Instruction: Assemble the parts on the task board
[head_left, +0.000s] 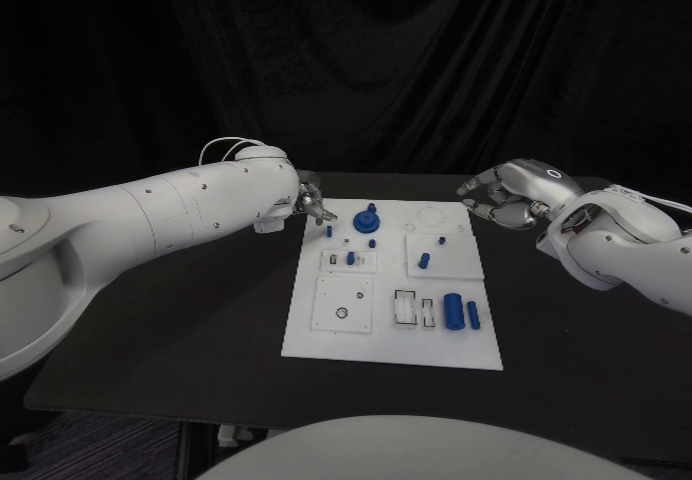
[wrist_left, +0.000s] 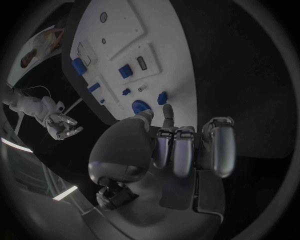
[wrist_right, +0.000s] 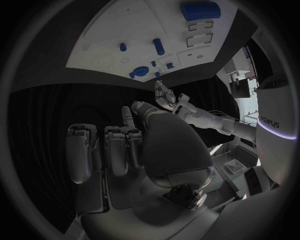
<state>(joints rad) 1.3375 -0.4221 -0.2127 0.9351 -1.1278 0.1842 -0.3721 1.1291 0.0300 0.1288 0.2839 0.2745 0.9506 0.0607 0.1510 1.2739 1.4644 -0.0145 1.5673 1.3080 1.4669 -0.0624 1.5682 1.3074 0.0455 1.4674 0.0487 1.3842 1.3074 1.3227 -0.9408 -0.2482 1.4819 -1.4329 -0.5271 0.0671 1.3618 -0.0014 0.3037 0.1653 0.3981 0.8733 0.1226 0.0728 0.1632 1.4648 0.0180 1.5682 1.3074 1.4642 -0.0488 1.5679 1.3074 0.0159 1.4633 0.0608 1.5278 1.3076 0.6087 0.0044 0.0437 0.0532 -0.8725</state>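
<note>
A black bench (head_left: 173, 330) carries the white task board (head_left: 392, 330) at its middle, lying flat, with blue parts spread over it. Largest of these is a blue cylinder (head_left: 453, 310) lying on its side near the board's right edge, a slimmer blue peg (head_left: 473, 315) just beside it; a round blue knob (head_left: 366, 218) stands at the far end, and a small blue peg (head_left: 424, 261) sits on the raised right-hand plate.

The left robot hand (head_left: 312, 205) hangs at the board's far left corner, fingers pointing down and close together, just beside a small blue peg (head_left: 329, 230); whether a fingertip touches it cannot be told. The right robot hand (head_left: 505, 197) hovers off the board's far right corner, above the bench, fingers curled in and holding nothing.

The left wrist view shows its fingers (wrist_left: 181, 150) drawn side by side, nothing between them, beside a small blue peg. The right wrist view shows curled fingers (wrist_right: 115, 150) over bare bench, with the left robot hand (wrist_right: 165, 95) across the board (wrist_right: 144, 30).
</note>
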